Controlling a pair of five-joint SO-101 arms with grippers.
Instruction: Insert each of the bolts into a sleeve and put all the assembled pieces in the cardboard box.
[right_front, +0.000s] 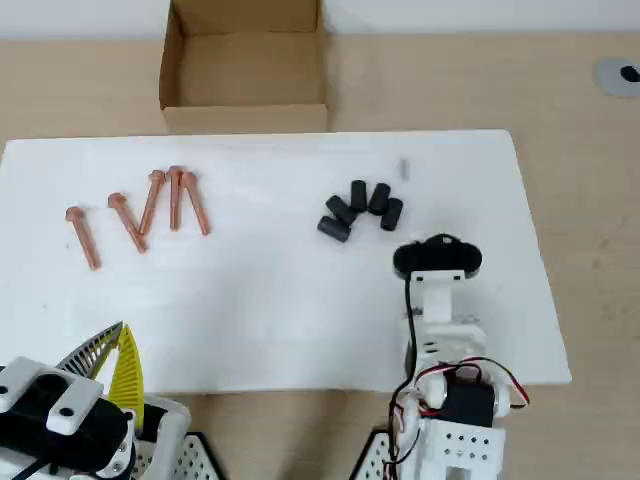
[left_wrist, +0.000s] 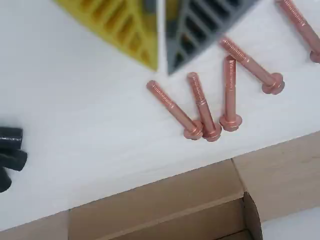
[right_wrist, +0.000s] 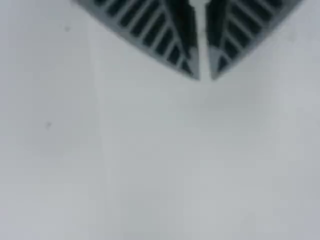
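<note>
Several copper bolts (right_front: 150, 205) lie scattered on the left part of the white board (right_front: 270, 290). Several short black sleeves (right_front: 360, 210) sit in a cluster right of the middle. The open cardboard box (right_front: 245, 65) stands beyond the board's far edge. My left gripper (right_front: 118, 330), with one yellow and one grey finger, is shut and holds nothing at the board's near left corner. In the left wrist view its tips (left_wrist: 162, 67) hover short of the bolts (left_wrist: 210, 107). My right gripper (right_wrist: 202, 75) is shut with nothing in it, just above bare white board. The right arm (right_front: 437, 260) stands near the sleeves.
Wooden table (right_front: 590, 200) surrounds the board. A grey round fitting (right_front: 618, 75) sits at the far right. The arm bases occupy the near edge. The left wrist view also catches some sleeves (left_wrist: 10, 155) and the box's wall (left_wrist: 165, 210).
</note>
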